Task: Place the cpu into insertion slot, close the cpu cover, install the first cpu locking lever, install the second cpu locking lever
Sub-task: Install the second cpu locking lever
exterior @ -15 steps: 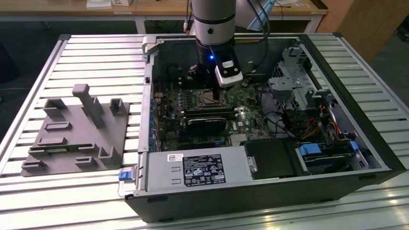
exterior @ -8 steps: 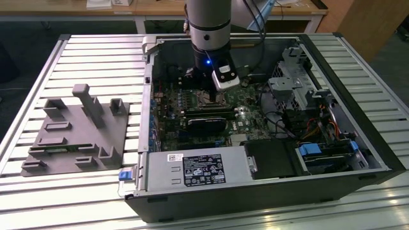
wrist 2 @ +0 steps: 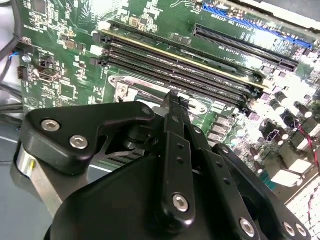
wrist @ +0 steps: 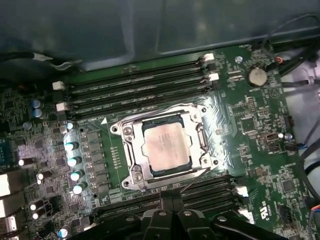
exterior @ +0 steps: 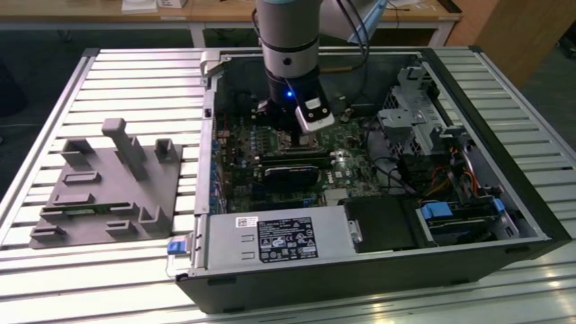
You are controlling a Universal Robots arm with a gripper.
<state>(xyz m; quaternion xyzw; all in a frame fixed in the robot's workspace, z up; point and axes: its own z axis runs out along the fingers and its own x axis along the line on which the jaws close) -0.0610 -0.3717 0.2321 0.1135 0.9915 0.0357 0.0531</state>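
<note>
Cpu in insertion slot under closed cpu cover; fingers clenched, empty.

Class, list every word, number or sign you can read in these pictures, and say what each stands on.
Nothing can be read for certain.
Black label on the power supply: too small.
White sticker beside it: too small.
White lettering on the circuit board: blurred.
Marks on the cpu: too faint.

Arm vertical (tool low)
</note>
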